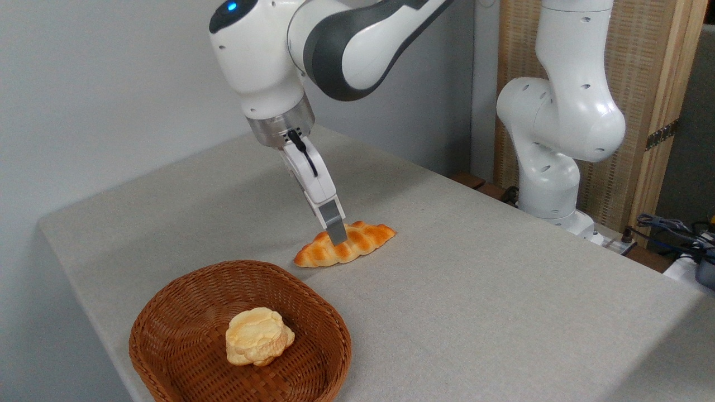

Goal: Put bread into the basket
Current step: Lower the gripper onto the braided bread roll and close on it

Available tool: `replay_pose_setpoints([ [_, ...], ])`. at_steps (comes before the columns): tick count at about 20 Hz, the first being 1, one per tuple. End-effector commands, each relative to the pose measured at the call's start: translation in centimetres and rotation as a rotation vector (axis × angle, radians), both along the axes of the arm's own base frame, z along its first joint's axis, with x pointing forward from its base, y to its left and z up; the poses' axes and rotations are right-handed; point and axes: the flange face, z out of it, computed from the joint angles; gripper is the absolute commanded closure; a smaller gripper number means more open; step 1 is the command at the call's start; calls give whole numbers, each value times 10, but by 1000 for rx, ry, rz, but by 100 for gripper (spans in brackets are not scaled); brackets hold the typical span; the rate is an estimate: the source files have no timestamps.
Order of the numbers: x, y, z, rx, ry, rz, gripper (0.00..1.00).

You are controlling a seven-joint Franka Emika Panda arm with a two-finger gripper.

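The braided golden-orange bread (366, 239) lies flat on the grey table, just beyond the basket. My gripper (337, 235) reaches down toward the loaf's middle. Only the near finger (335, 223) shows, its tip still above the crust; the other finger is hidden behind it, so whether the gripper is open or shut does not show. The reddish-brown wicker basket (167, 304) sits at the table's near left corner, a short way in front and left of the loaf.
A pale yellow lumpy bun (258, 336) rests inside the basket. The arm's white base (558, 145) stands at the right past the table edge, with cables (670, 229) beside it. The table's left edge (84, 279) runs close to the basket.
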Motion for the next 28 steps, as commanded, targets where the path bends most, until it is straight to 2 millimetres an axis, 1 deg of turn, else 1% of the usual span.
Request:
replay_pose_setpoints([
  [1,-11,-4,-15,8,-23,-46,0],
  [7,-10,-4,-23,26,-13,-58,0],
  [9,-12,-16,-27,28,-4,-82,0],
  [11,-13,-20,-35,31,13,-90,0],
  [12,-14,-26,-40,33,20,-103,0],
  [18,-7,-24,-55,83,11,-131,0],
  [19,-7,-26,-54,84,9,-135,6],
  [20,-7,-27,-54,84,9,-138,15],
  [21,-8,-29,-55,85,10,-141,29],
  [22,-9,-29,-55,85,11,-143,41],
  [23,-9,-29,-56,86,13,-142,50],
  [24,-9,-30,-57,86,14,-143,54],
  [28,-9,-30,-56,86,18,-140,56],
])
